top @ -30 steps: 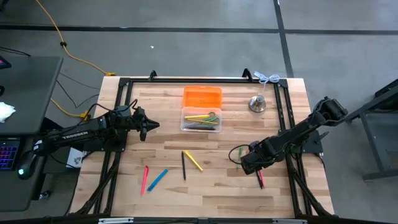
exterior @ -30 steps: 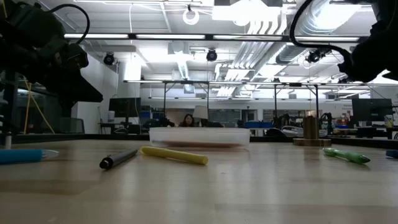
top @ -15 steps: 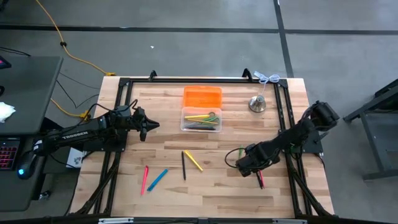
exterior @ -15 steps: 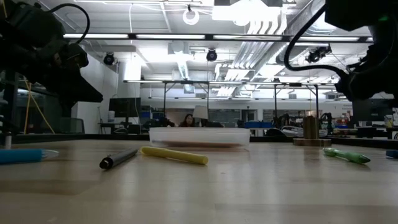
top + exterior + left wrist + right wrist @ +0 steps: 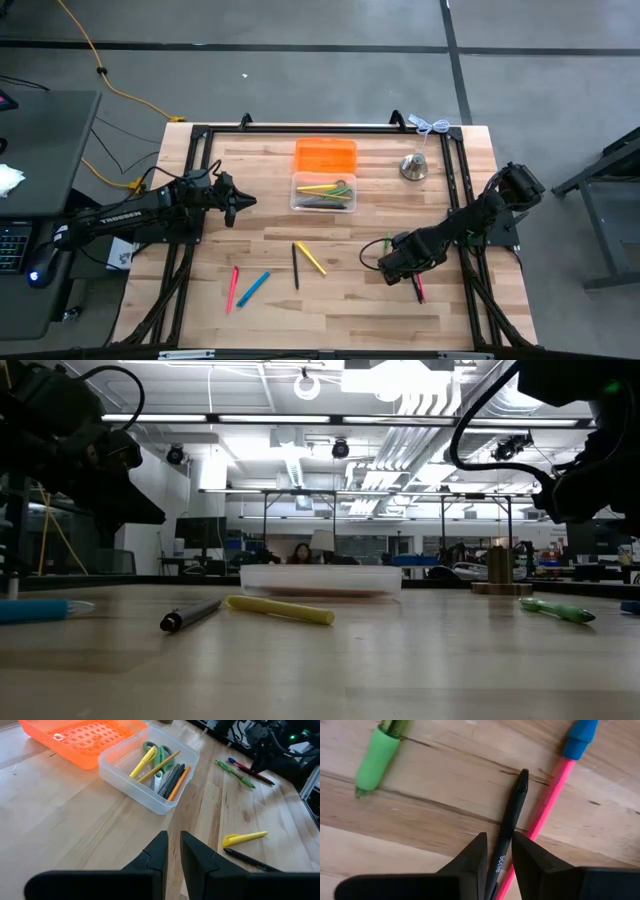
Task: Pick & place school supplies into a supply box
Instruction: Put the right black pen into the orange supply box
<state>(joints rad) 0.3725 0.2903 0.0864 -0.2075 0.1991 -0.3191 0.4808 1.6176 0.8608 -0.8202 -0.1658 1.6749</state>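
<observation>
The right hand (image 5: 497, 851) was low over the wooden bench (image 5: 340, 300), well off from the small clear plastic supply box (image 5: 324, 192), toward the bell's side. Its two dark fingers stood narrowly apart astride a thin black pen (image 5: 509, 822), with a pink pencil with a blue cap (image 5: 547, 805) touching that pen's far side. Whether the fingers were already pinching the pen could not be told.

Because the pink pencil lay against the pen, a close could likely catch both, or nudge the pen so it rolled out. A green marker (image 5: 376, 757) lay just beside it and could be knocked.

The left hand (image 5: 170, 851) waited near the box, nearly closed and empty.

In the high view the right hand hid the pens beneath it; the box's contents overlapped.
</observation>
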